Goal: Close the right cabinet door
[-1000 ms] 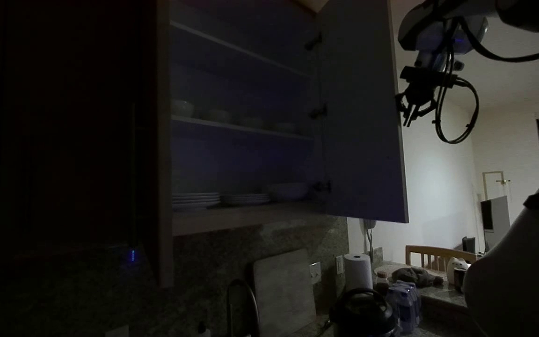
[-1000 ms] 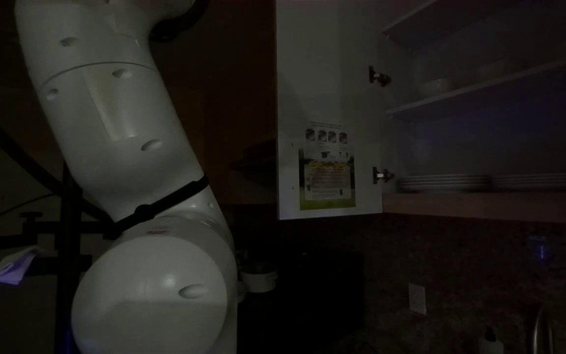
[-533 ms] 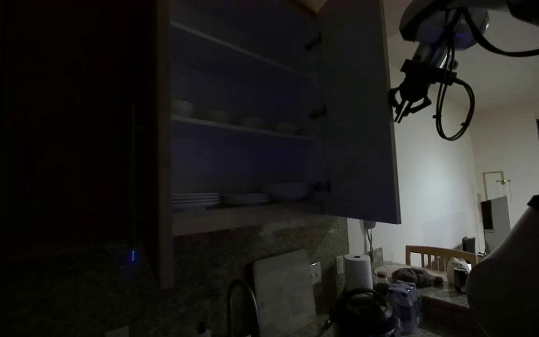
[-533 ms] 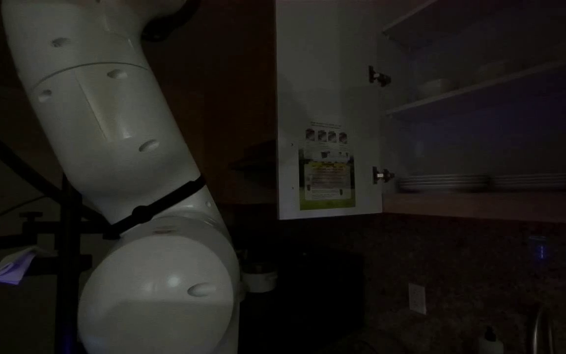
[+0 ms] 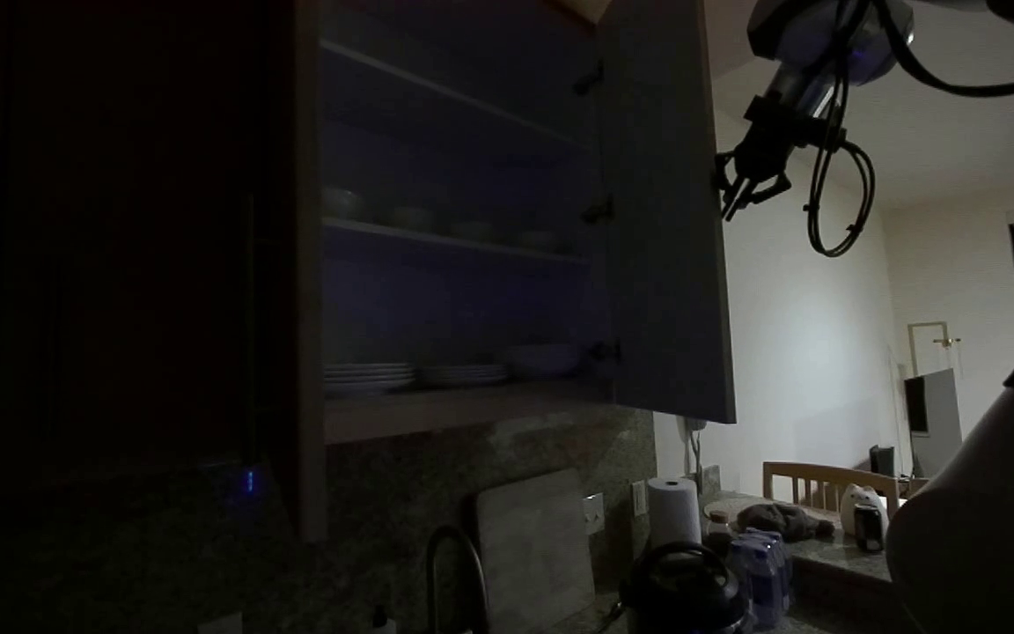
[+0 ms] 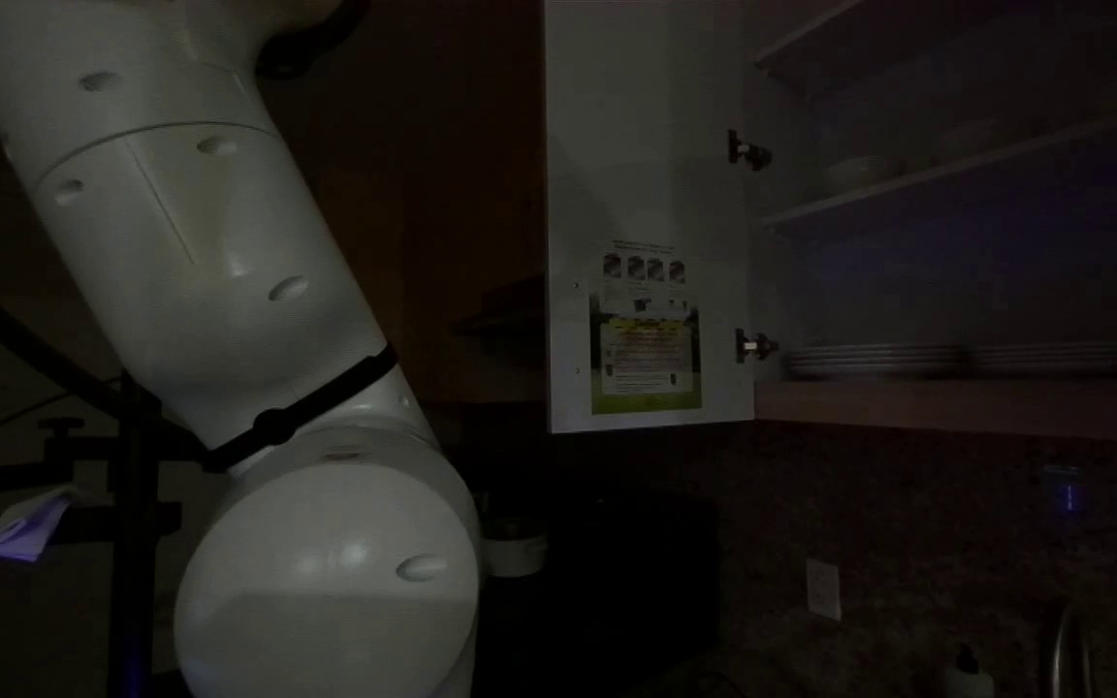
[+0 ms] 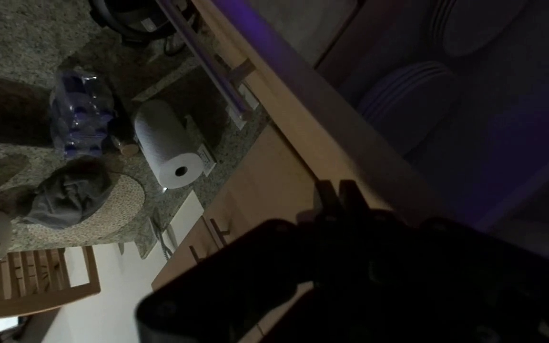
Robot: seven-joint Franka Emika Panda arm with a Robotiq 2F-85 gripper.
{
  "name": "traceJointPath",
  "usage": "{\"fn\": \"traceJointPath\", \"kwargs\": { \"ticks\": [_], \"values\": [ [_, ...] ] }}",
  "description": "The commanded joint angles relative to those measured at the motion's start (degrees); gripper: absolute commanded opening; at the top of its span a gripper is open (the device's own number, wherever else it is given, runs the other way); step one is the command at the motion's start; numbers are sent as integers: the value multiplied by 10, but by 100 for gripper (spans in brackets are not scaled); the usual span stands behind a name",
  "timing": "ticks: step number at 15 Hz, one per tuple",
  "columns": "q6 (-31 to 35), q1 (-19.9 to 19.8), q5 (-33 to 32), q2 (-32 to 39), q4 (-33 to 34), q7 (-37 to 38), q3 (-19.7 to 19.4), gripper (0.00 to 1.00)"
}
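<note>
The right cabinet door (image 5: 670, 220) stands open, its grey-blue inner face showing in an exterior view. In the wrist view its tan outer face (image 7: 284, 97) and bar handle (image 7: 208, 66) run diagonally. My gripper (image 5: 731, 211) is on the outer side of the door, at its free edge, partly hidden behind that edge. The finger tips (image 7: 336, 186) are close together with a thin slit and nothing between them. They lie over the door's outer face; the contact itself is too dark to see. The gripper is outside the exterior view that shows the arm (image 6: 297, 417) close up.
The open cabinet holds plates (image 5: 371, 377) and bowls. The dark left door (image 5: 309, 291) is also open; its inner face with a poster (image 6: 646, 339) shows. Below are a black cooker (image 5: 683, 590), a paper towel roll (image 5: 672, 511), bottles (image 5: 762, 577) and a cutting board (image 5: 533, 546).
My gripper has moved left in the exterior view and tilted more toward the cabinet. The right door's free edge has swung left with it, toward the cabinet. The left door has not moved.
</note>
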Motion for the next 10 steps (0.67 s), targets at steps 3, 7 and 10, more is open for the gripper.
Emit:
{"fn": "traceJointPath", "kwargs": {
  "ticks": [3, 7, 10],
  "values": [
    [-11, 16, 17, 3, 2, -9, 18, 8],
    [-7, 21, 9, -2, 1, -4, 41, 8],
    [-3, 24, 8, -13, -6, 2, 64, 7]
  ]
}}
